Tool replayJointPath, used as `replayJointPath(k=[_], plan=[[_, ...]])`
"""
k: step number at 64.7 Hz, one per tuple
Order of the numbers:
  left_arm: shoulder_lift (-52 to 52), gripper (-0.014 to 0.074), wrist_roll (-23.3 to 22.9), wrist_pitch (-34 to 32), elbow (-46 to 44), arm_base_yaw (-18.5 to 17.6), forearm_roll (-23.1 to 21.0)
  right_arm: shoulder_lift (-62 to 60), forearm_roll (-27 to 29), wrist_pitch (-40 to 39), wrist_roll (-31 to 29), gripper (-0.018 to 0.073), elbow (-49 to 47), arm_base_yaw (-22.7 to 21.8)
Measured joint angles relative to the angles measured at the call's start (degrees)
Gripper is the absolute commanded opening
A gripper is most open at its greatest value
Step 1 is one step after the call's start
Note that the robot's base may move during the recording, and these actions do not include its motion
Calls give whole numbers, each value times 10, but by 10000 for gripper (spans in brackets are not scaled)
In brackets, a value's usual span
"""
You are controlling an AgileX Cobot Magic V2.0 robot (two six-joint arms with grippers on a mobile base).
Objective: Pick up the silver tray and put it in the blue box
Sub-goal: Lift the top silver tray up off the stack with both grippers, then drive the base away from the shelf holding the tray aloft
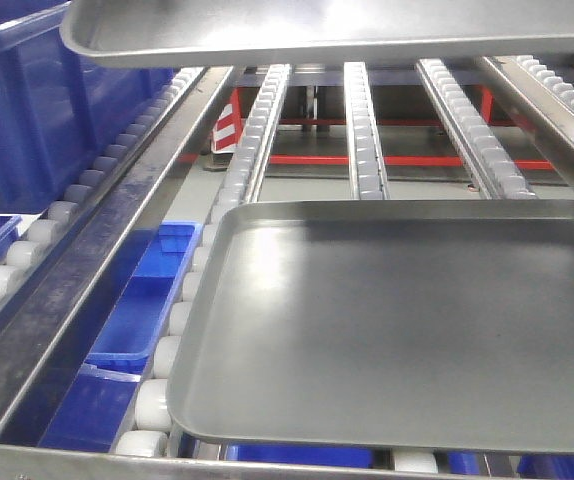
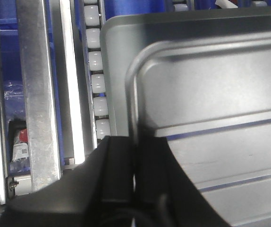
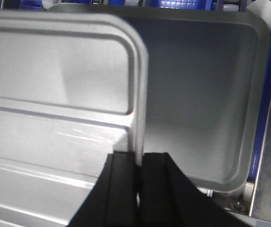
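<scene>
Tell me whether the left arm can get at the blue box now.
Probably yes: the blue box stands to its left, a steel rail and rollers between; but the left gripper is shut on the silver tray, shared with the right gripper.

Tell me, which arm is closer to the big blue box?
Left. The left fingers clamp the silver tray by its rim on the side toward the blue box; the right fingers clamp the opposite rim, farther away.

The silver tray [image 2: 211, 94] runs off-frame beyond the left gripper [image 2: 135, 144], its rim blurs just above the right gripper [image 3: 139, 158], it hides much of the grey tray [image 3: 206, 94] below, and the blue box [image 1: 27, 110] is cropped.
</scene>
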Motion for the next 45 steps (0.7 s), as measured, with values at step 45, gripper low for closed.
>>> replayJointPath(k=[45], plan=[[0,-98,0,1,0,0,0,0,0,0,1,57,0,0]])
